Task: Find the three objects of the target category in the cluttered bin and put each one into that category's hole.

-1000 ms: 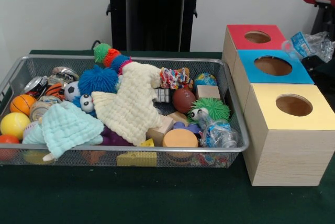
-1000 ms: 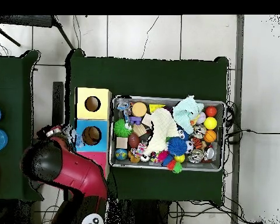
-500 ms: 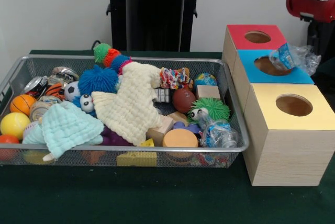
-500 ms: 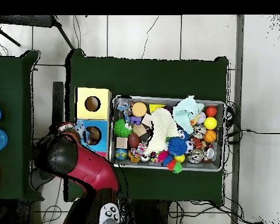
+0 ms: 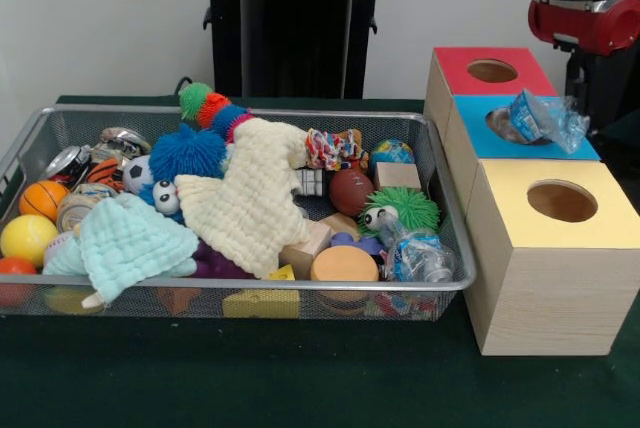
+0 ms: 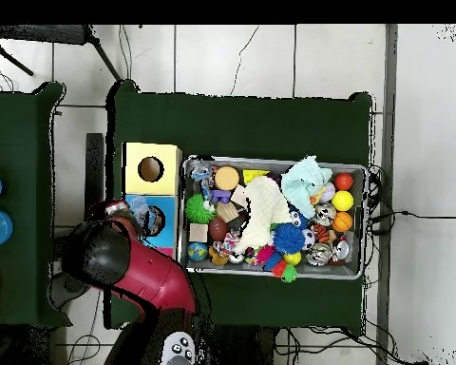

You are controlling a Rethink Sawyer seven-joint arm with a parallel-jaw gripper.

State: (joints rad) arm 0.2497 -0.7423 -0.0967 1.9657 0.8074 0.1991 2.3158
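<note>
The wire mesh bin (image 5: 250, 288) holds a heap of toys and cloths. A clear water bottle with a blue label (image 5: 541, 118) hangs just above the blue-topped box, over its hole. My gripper (image 5: 572, 120) holds it by its right end, below the red and black arm (image 5: 585, 18). A second water bottle (image 5: 415, 254) lies in the bin's near right corner by a green fuzzy ball. A third bottle is hidden. The red-topped box's hole (image 5: 492, 71) is uncovered, just behind the held bottle. In the overhead view the arm (image 6: 127, 271) covers most of the red box.
A yellow-topped box (image 5: 560, 248) stands nearest the camera, the blue-topped box (image 5: 480, 153) between it and the red one. A cream cloth (image 5: 250, 198) and a mint cloth (image 5: 125, 243) cover toys in the bin. Shiny cans (image 5: 75, 160) lie at its far left.
The arm has carried the bottle leftward in the front view, from beyond the boxes' right side to above the blue box's hole. The bin's contents have not moved.
</note>
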